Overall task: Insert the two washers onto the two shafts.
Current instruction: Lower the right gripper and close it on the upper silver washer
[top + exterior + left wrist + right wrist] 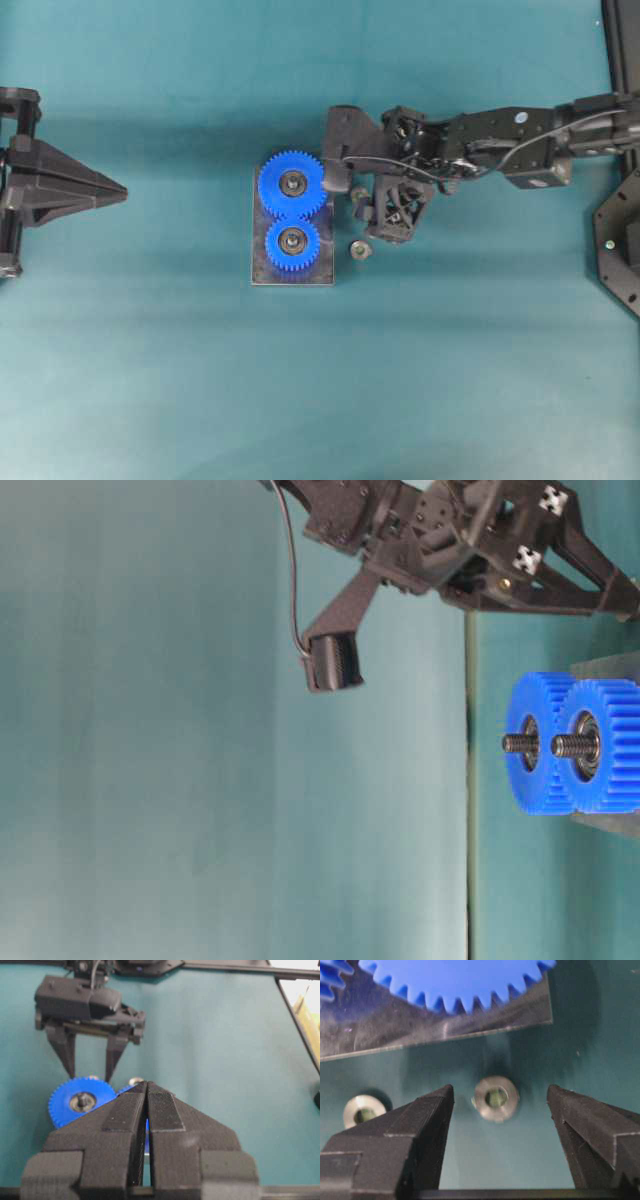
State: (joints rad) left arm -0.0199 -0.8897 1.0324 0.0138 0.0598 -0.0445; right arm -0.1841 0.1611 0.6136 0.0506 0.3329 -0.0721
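Two blue gears (293, 185) (292, 243) sit on a grey plate (262, 275), each with a threaded shaft (515, 743) (565, 745) sticking up through its hub. One metal washer (495, 1098) lies flat on the mat just off the plate's edge. My right gripper (500, 1091) is open and low over it, one finger on each side, touching nothing. In the overhead view that gripper (356, 195) is right of the upper gear. A second washer (360, 250) lies loose nearby. My left gripper (125, 190) is shut and empty, far to the left.
The plate's edge (470, 1032) and the gear's teeth (455, 1002) are close in front of the right fingers. The second washer (364, 1110) lies outside the left finger. Black frame parts (620, 230) stand at the right edge.
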